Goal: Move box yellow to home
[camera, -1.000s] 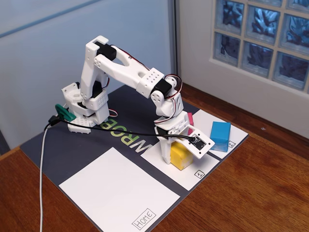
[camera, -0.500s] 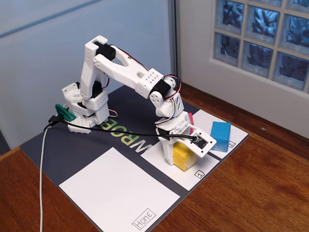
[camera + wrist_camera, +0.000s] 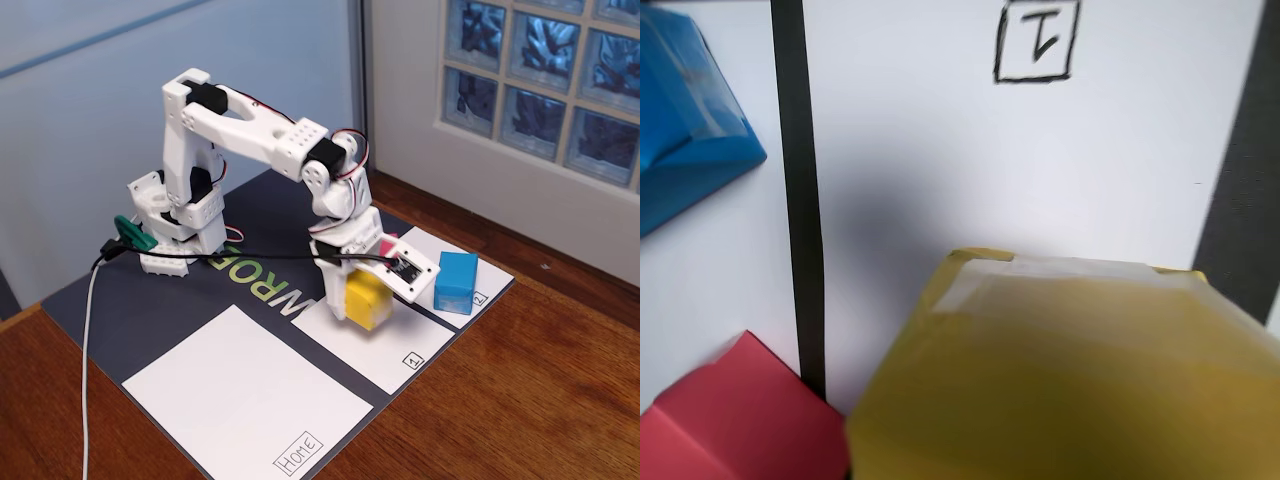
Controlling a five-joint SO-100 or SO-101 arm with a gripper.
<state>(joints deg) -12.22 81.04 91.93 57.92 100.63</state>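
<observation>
Fixed view: the white arm's tool (image 3: 362, 296) is clamped on the yellow box (image 3: 366, 300), which hangs clear above the white sheet numbered "1" (image 3: 400, 340), its shadow cast on the paper beneath. The blue block (image 3: 456, 281) stands on the sheet numbered "2" (image 3: 486, 283), just beside the tool. The large Home sheet (image 3: 245, 395) lies apart, toward the front of the dark mat (image 3: 130, 310) on the wooden bench (image 3: 520, 400). Wrist view: the yellow box (image 3: 1070, 380) fills the lower frame; the pink block (image 3: 730, 420) sits at lower left.
</observation>
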